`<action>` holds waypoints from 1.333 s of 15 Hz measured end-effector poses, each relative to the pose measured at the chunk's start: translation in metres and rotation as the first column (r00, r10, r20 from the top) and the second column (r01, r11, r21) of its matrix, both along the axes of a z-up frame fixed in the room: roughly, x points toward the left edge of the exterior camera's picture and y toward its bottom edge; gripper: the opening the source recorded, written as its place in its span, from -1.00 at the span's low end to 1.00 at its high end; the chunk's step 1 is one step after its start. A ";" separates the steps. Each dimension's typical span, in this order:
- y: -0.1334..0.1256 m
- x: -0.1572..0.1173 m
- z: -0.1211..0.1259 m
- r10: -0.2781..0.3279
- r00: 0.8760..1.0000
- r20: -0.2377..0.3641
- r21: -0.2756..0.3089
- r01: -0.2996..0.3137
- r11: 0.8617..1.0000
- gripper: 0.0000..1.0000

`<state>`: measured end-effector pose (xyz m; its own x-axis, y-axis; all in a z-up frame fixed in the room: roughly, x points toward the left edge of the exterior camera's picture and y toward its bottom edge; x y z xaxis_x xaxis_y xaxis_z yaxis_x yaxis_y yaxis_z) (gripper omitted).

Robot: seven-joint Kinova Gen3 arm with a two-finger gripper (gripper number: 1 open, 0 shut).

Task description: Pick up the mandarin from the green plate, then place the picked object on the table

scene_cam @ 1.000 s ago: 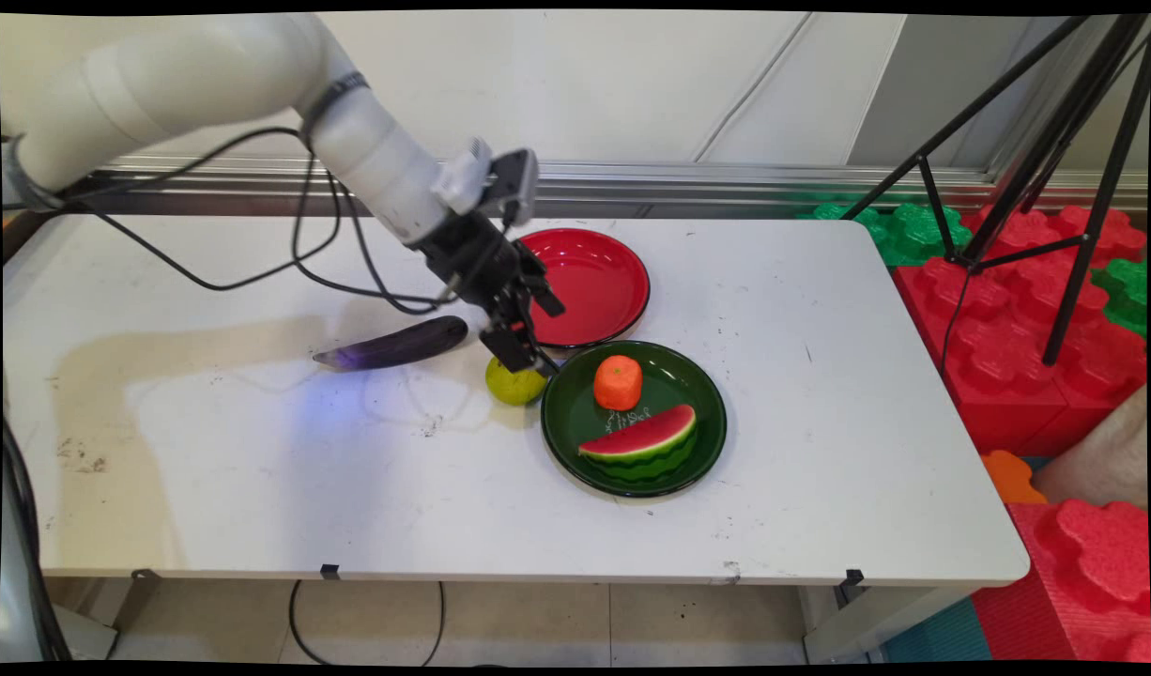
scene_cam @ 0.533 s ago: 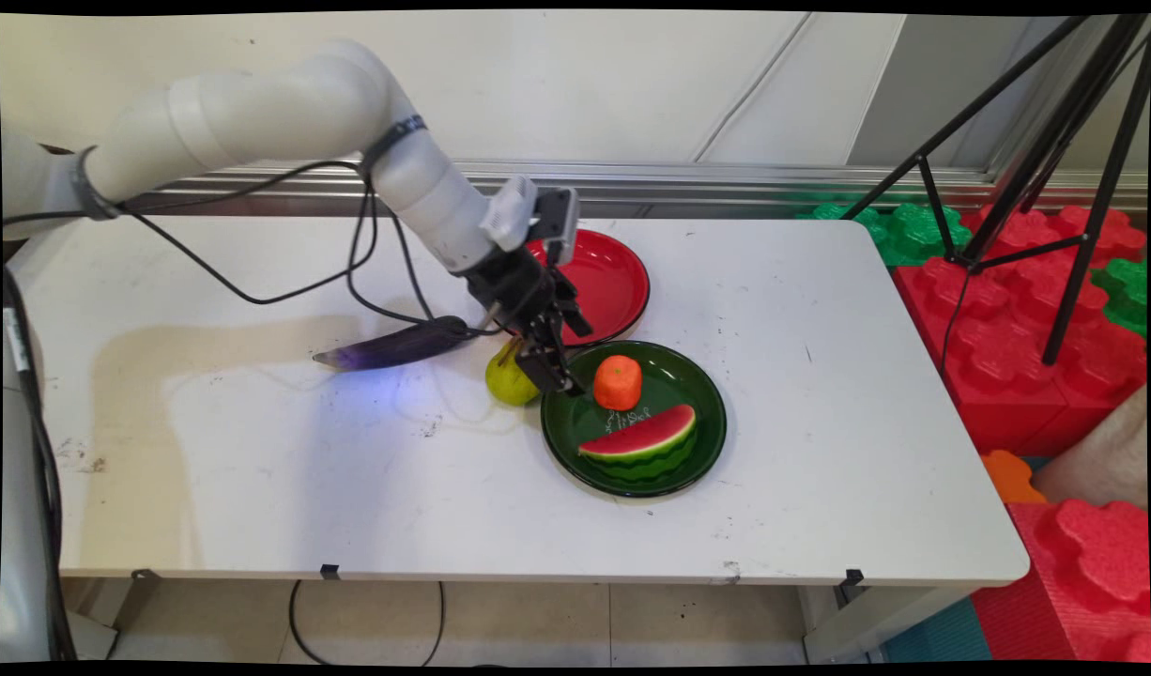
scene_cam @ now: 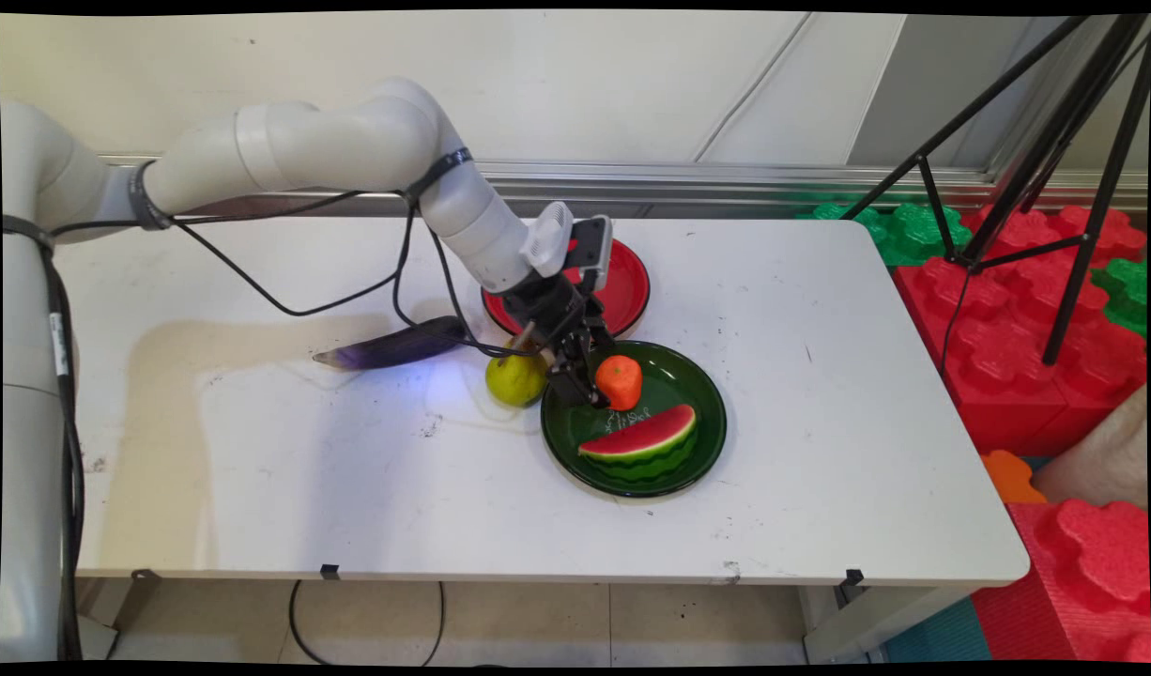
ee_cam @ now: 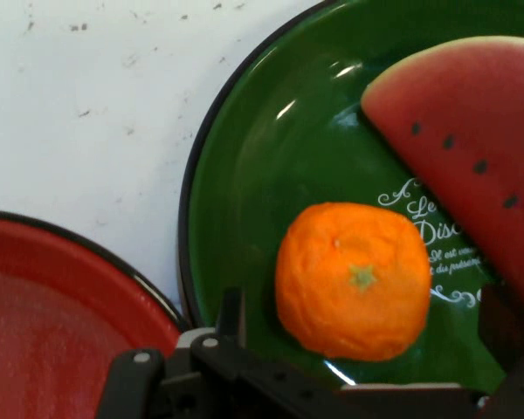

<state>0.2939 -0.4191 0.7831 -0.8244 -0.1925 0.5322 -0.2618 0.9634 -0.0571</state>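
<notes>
Straddling the orange [ee_cam: 353, 281] — round, dimpled, green-stemmed — on the green plate [ee_cam: 253, 175], the tool [ee_cam: 367, 336] spread wide.

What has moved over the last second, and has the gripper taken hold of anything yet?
The gripper has swung right, from above the pear to over the green plate, and now straddles the orange with open fingers, gripping nothing. The orange, pear, watermelon slice, eggplant and red plate have stayed put.
</notes>
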 end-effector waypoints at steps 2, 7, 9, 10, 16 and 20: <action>-0.002 -0.004 -0.004 -0.005 1.000 0.001 0.000 0.005 1.000 1.00; -0.006 -0.011 -0.012 -0.013 1.000 0.001 -0.002 0.013 1.000 -1.00; -0.007 -0.013 -0.014 -0.015 1.000 0.001 -0.003 0.015 1.000 -1.00; -0.007 -0.014 -0.015 -0.016 1.000 0.001 -0.003 0.016 1.000 -1.00; -0.006 -0.015 -0.016 -0.011 1.000 0.003 -0.001 0.011 1.000 -1.00; -0.004 -0.013 -0.007 0.005 1.000 -0.012 -0.008 -0.005 1.000 -1.00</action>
<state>0.2808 -0.4235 0.7757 -0.8170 -0.1928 0.5435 -0.2676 0.9616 -0.0612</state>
